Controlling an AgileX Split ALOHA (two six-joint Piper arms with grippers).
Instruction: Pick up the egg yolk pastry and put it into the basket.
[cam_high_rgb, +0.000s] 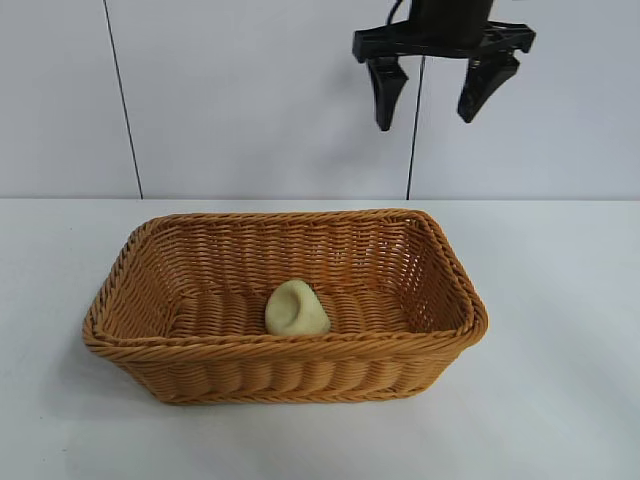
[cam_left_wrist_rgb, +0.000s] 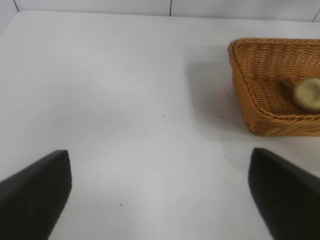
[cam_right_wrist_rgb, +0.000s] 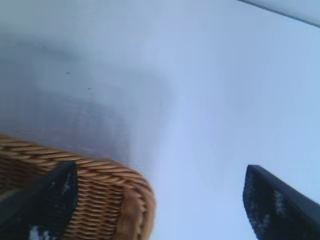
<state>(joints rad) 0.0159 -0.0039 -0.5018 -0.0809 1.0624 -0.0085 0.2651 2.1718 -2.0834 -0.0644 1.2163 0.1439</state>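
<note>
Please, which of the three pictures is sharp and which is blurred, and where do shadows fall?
Exterior view: sharp, with even light; the basket casts a soft shadow on the table. Left wrist view: the basket and egg yolk pastry are fairly clear, with a faint shadow beside the basket; the near fingers are soft. Right wrist view: blurred overall, with a broad grey shadow on the table.

We see the pale yellow egg yolk pastry lying inside the orange-tan wicker basket, near its front wall, mid-tabletop.

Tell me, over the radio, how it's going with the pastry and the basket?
Right gripper open, empty, high above the basket. Left gripper open over bare table. Egg yolk pastry lying inside the basket. Nothing in the way.
</note>
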